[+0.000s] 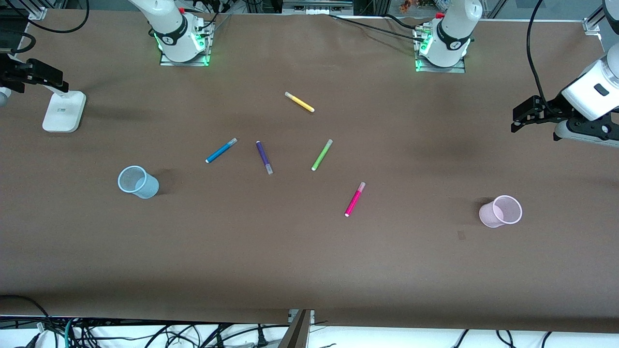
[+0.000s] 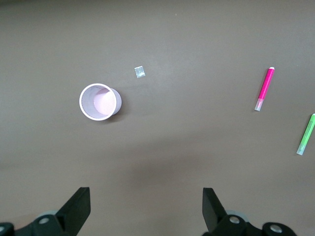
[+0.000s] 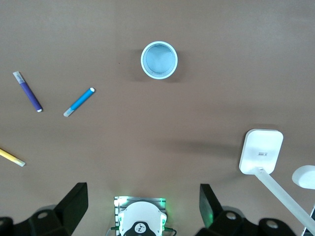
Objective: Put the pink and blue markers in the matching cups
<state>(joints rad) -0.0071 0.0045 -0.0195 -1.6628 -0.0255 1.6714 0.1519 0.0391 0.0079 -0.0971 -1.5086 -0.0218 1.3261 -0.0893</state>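
Evidently no step has begun: both markers lie flat on the brown table (image 1: 309,270) and both cups stand empty. Taking the purple marker (image 1: 264,157) at the middle of the scatter as the dial's hub in the front view, the blue marker (image 1: 221,150) lies just beside it at about ten o'clock, the pink marker (image 1: 354,199) sits out at four o'clock, the blue cup (image 1: 138,181) at eight o'clock toward the right arm's end, and the pink cup (image 1: 501,211) well apart at about three to four o'clock toward the left arm's end. A green marker (image 1: 321,154) and a yellow marker (image 1: 299,102) are distractors. The left gripper (image 2: 146,209) hangs high over its end of the table with fingers spread wide and holding nothing; the right gripper (image 3: 142,206) hangs likewise over its own end near a white stand (image 1: 64,112), also spread and empty. Judging from this, the next move calls for each arm to descend on the marker on its side, aligning the fingers across the slim barrel. Both grippers are toward the front view's edges, but their fingers still show there. A small pale scrap (image 2: 140,72) near the pink cup is too small to identify.
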